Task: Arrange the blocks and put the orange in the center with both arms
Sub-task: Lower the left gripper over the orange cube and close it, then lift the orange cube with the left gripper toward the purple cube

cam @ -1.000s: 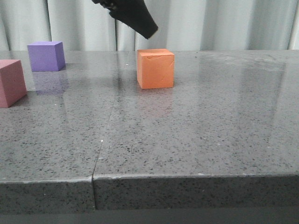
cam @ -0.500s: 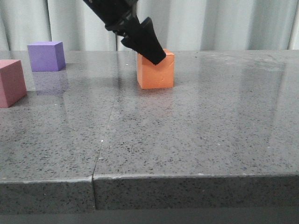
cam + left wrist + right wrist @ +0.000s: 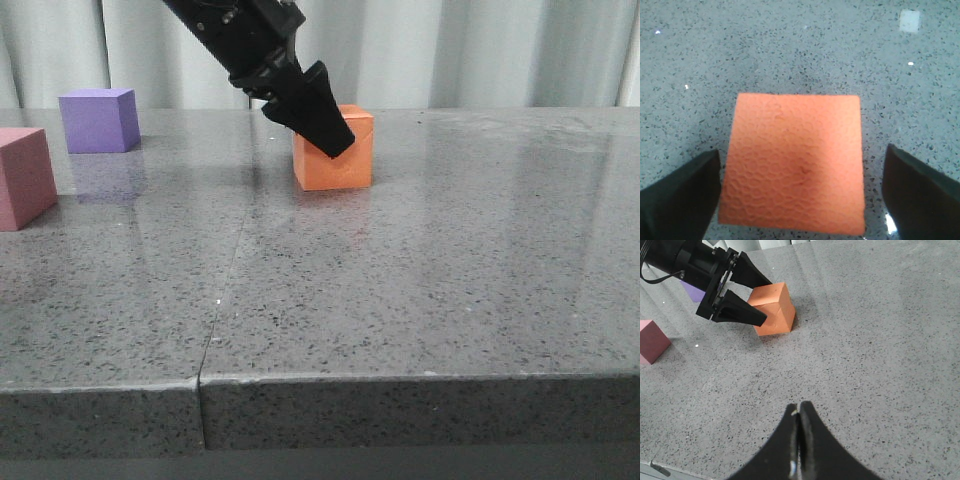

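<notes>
The orange block (image 3: pixel 334 160) sits near the table's (image 3: pixel 420 300) far edge, about midway along it. The left end effector (image 3: pixel 800 195) straddles it, spread wide, fingers (image 3: pixel 680 200) apparently not touching. Closing off-center could twist it. The right end effector (image 3: pixel 798 440) hangs closed, empty. Purple block (image 3: pixel 97 120) and pink block (image 3: pixel 24 177) stand toward the left edge.

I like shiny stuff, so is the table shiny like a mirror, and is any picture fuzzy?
Front view: yes, the table is glossy, with faint reflections under the orange cube and purple cube. Left wrist view: small bright glints of glare on the stone, and the left gripper's fingers look soft and blurry up close. Right wrist view: mostly sharp, with a dark shadow beside the orange cube.
</notes>
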### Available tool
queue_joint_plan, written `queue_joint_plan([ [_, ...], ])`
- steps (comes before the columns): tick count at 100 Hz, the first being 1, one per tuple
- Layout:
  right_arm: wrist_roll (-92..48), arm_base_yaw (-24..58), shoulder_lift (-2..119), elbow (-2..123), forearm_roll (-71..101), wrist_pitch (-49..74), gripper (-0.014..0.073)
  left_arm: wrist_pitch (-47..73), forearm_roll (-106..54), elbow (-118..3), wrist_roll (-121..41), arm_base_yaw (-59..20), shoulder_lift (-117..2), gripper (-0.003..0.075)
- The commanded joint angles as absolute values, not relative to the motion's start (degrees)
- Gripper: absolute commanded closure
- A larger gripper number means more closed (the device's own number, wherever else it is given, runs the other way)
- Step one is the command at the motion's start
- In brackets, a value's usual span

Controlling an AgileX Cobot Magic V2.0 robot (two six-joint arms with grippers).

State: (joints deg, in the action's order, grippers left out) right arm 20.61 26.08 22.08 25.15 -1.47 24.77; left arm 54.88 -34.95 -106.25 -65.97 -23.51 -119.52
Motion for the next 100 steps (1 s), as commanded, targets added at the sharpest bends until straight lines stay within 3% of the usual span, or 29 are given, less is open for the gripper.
queue_joint_plan([
  [1,20.0,26.1,22.4,26.5,-2.2,20.4,0.0662,53.4,-37.7,-108.1,-66.0,-24.0,-116.2,0.0213],
  [13,20.0,26.1,22.4,26.5,-2.2,20.4,0.0662,53.4,-37.9,-108.1,-66.0,-24.0,-116.2,0.03],
  [24,20.0,26.1,22.4,26.5,-2.2,20.4,0.0662,53.4,-38.0,-108.1,-66.0,-24.0,-116.2,0.0334],
  [62,20.0,26.1,22.4,26.5,-2.2,20.4,0.0662,51.1,-36.6,-108.1,-55.9,-24.0,-113.7,0.0335],
  [100,20.0,26.1,22.4,26.5,-2.2,20.4,0.0662,48.2,-19.0,-108.1,-26.9,-23.0,-106.8,0.0335],
])
